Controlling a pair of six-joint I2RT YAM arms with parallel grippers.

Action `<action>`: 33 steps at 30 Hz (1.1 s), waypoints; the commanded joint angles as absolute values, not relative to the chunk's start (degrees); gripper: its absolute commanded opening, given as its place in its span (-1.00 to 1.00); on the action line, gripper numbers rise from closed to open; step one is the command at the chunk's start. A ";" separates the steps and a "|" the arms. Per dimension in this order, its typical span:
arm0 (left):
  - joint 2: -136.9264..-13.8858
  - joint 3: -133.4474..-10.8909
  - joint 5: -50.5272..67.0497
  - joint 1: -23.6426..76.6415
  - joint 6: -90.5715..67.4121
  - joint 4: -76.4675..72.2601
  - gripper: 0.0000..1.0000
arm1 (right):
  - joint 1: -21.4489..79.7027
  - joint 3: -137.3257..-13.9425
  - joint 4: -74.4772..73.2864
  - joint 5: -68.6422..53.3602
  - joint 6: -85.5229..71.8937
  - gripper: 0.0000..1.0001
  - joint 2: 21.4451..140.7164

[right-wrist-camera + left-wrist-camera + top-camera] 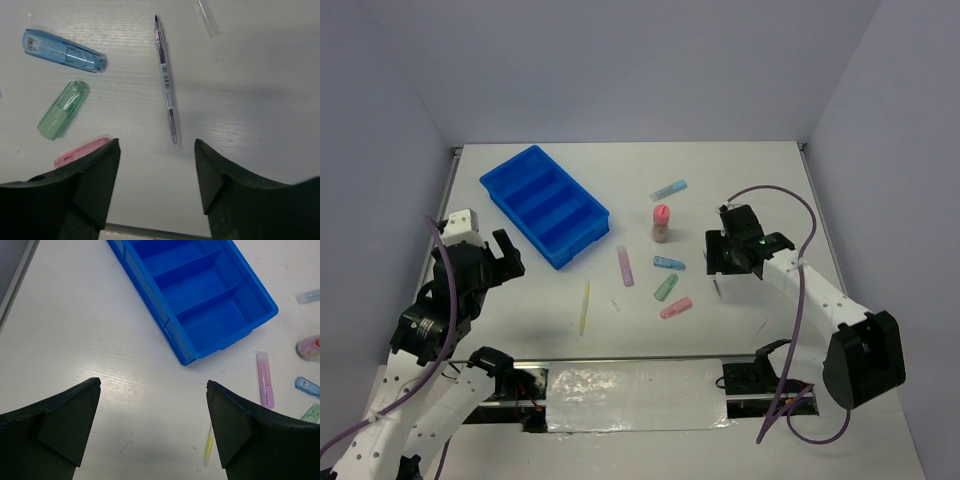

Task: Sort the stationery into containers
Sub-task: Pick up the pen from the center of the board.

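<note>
**Right gripper half-spread over the pen; tray and sticks lie apart**

The dark pen [166, 80] lies right of the desk's middle. Its long axis runs from near edge to far edge, with the tip pointing at the far edge and leaning slightly left. The right gripper [157, 142] hangs over the pen's rear end, its jaws partly apart on either side of the barrel and gripping nothing. A clear cap [207, 17] lies to the right of the tip.

One blue tray [545, 205] sits toward the far-left corner. Its long axis slants from far left to near right, and its four compartments lie in a row along it.

Five short sticks lie around the desk's middle:
- The light blue stick [669, 190] is farthest.
- The blue stick [668, 263] lies crosswise.
- The purple-pink stick [625, 266] runs near to far.
- The green stick [666, 287] and the pink stick [675, 308] both slant.

One pink-capped bottle [661, 223] stands upright among them. One yellow pencil [584, 306] lies nearer the near edge, running near to far.

The left gripper [153, 385] hangs near the desk's left edge, jaws spread wide and holding nothing, with the tray's near end ahead of it.
</note>
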State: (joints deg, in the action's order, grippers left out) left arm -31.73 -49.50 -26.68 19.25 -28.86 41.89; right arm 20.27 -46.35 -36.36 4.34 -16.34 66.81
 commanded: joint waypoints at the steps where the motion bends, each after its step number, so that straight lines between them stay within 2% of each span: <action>1: -32.17 -50.19 -25.84 18.98 -28.92 39.38 0.99 | 21.36 -47.46 -31.47 5.27 -15.12 0.25 70.57; 13: -32.35 -50.10 -24.08 18.98 -28.04 38.76 0.99 | 21.18 -52.47 -28.57 5.99 -11.78 0.06 89.89; 17: -32.26 -50.10 -23.82 18.98 -27.86 38.58 0.99 | 21.36 -53.44 -27.42 4.84 -10.99 -0.14 94.21; 19: -32.34 -50.10 -23.73 18.98 -27.86 38.67 0.99 | 21.18 -54.49 -27.95 4.48 -10.90 -0.31 96.24; 20: -32.26 -49.92 -23.73 18.98 -27.77 38.50 0.99 | 21.27 -54.75 -28.21 4.13 -10.99 -0.43 96.50; 22: -32.26 -49.92 -23.47 18.98 -27.69 38.50 0.98 | 21.27 -54.41 -27.86 3.61 -11.33 -0.48 96.33; 25: -32.08 -50.01 -23.47 18.98 -27.69 38.41 0.99 | 21.36 -53.62 -27.78 3.34 -11.86 -0.65 95.71; 26: -31.99 -50.01 -23.47 18.98 -27.77 38.41 0.99 | 21.27 -53.35 -27.77 3.08 -11.87 -0.76 95.45; 28: -31.91 -50.01 -23.47 18.98 -27.69 38.41 0.99 | 21.36 -52.39 -27.25 2.11 -12.04 -0.84 94.14; 29: -31.90 -50.01 -23.38 18.98 -27.69 38.41 0.99 | 21.27 -52.03 -27.07 1.07 -12.13 -1.00 93.52; 33: -31.29 -50.01 -21.90 18.98 -26.90 38.06 0.99 | 21.44 -51.50 -27.86 0.26 -13.44 -1.00 84.16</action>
State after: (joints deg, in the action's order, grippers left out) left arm -32.14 -49.50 -23.55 19.25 -28.49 41.45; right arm 21.04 -51.86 -29.41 2.81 -11.97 91.85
